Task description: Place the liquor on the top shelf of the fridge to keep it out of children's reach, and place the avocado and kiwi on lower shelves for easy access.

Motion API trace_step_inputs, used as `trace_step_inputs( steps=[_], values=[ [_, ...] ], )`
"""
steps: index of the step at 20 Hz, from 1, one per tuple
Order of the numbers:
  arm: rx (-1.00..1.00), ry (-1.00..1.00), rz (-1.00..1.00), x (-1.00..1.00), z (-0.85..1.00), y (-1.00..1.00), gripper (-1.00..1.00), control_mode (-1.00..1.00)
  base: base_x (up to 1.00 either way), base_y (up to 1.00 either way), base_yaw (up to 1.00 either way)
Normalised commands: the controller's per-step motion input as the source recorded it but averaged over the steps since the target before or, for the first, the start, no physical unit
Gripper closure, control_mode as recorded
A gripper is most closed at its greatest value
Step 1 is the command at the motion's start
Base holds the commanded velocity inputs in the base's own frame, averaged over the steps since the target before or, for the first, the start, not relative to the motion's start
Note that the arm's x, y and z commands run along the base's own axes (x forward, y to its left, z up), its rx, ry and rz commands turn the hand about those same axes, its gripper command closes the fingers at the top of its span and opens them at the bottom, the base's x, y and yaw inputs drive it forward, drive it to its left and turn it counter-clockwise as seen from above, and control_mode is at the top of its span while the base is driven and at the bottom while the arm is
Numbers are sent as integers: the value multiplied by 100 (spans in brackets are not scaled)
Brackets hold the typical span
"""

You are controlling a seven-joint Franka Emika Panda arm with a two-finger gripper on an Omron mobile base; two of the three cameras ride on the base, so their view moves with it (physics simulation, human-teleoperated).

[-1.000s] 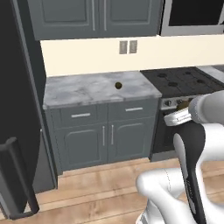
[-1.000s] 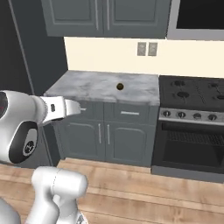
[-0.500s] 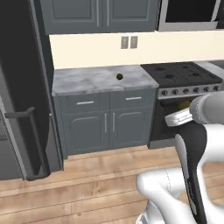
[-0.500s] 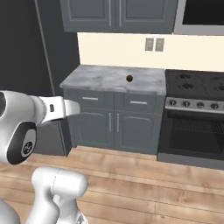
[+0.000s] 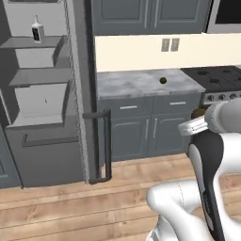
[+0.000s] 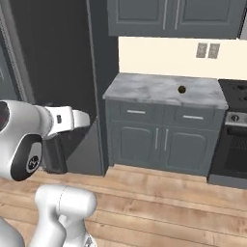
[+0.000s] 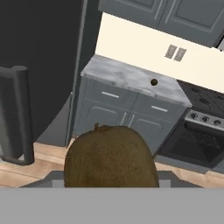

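Note:
The kiwi [image 7: 110, 155], brown and fuzzy, sits low in the hand view with my gripper shut on it and its fingertips hidden behind it. In the left base view the gripper [image 5: 197, 114] hangs in front of the stove with a bit of brown at its tip. The fridge [image 5: 42, 94] stands open at left. The liquor [image 5: 36, 31] stands upright on the top shelf [image 5: 28, 43]. The lower shelves [image 5: 40, 77] below it look bare. A small dark round avocado [image 5: 163, 80] [image 6: 182, 89] [image 7: 153, 82] lies on the marble counter [image 5: 136, 84].
The open fridge door [image 5: 80, 94] with its bar handle [image 5: 106, 146] juts out between fridge and counter cabinets [image 5: 146, 127]. A stove [image 5: 219, 80] [image 6: 236, 140] adjoins the counter on the right. Wood floor [image 5: 70, 207] lies open before the fridge.
The whole picture has shifted right: the base has turned or driven left, bringing the open fridge interior and the liquor into the left base view. The gripper holds the kiwi as before.

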Motion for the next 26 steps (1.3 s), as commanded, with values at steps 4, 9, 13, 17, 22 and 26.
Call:
trace_step_inputs(
  steps=[4,9,13,17,22,26],
  values=[
    [0,0,0,0,0,0,100,100,0,100,34],
    [0,0,0,0,0,0,100,100,0,100,39],
    [0,0,0,0,0,0,100,100,11,100,35],
    [0,0,0,0,0,0,100,100,34,98,18],
    [0,0,0,0,0,0,100,100,46,60,-7],
    [0,0,0,0,0,0,100,100,41,30,-32]
  ],
)
